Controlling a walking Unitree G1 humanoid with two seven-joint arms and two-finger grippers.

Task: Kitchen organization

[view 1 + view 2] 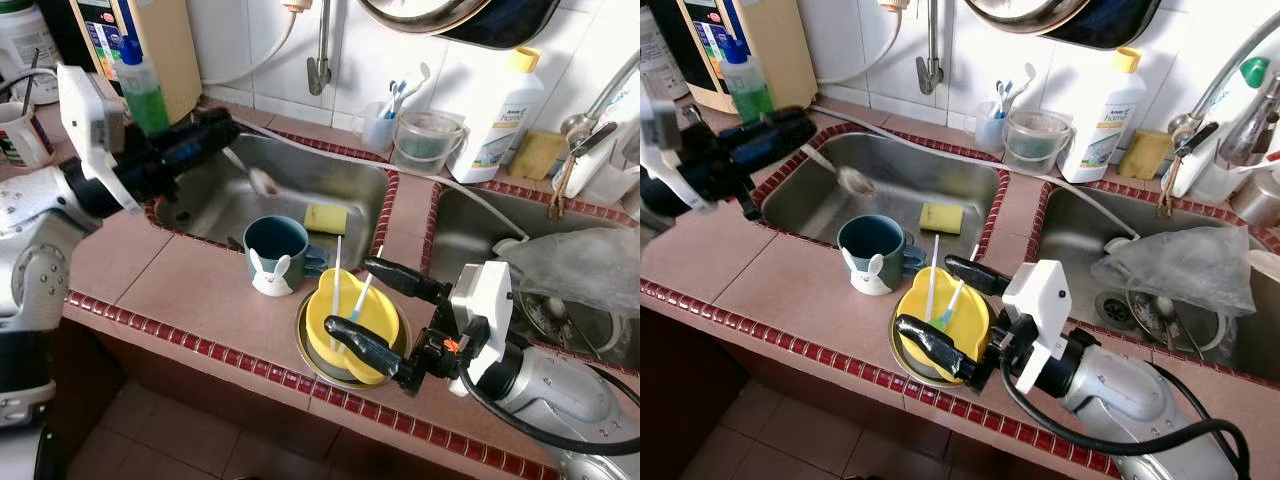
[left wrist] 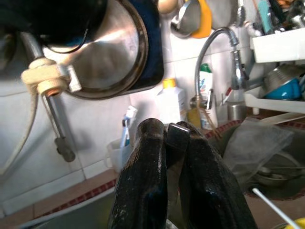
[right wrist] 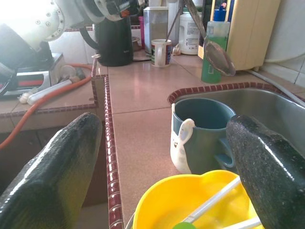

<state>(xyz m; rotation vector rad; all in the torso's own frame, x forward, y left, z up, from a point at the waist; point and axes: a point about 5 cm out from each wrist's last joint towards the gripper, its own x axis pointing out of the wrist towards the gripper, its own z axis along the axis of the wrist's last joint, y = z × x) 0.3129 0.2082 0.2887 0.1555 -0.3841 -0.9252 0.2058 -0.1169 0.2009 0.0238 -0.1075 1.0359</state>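
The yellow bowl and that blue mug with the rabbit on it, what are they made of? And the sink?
The yellow bowl looks like plastic: even colour, thin rim, soft sheen. The blue mug seems to be glazed ceramic, thick-walled and glossy, with a white rabbit figure on its side. The sink appears to be stainless steel, grey with a brushed metallic shine. The right gripper has its fingers open above the bowl.

White tiled wall (image 1: 470, 60); pink counter (image 1: 190, 290), red-tile edging; tiled floor (image 1: 190, 440) below.

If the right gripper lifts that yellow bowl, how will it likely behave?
The yellow bowl looks like thin plastic, so probably light and slightly flexible. It sits nested in a metal dish, which may drag along. The loose sticks inside could tip out.
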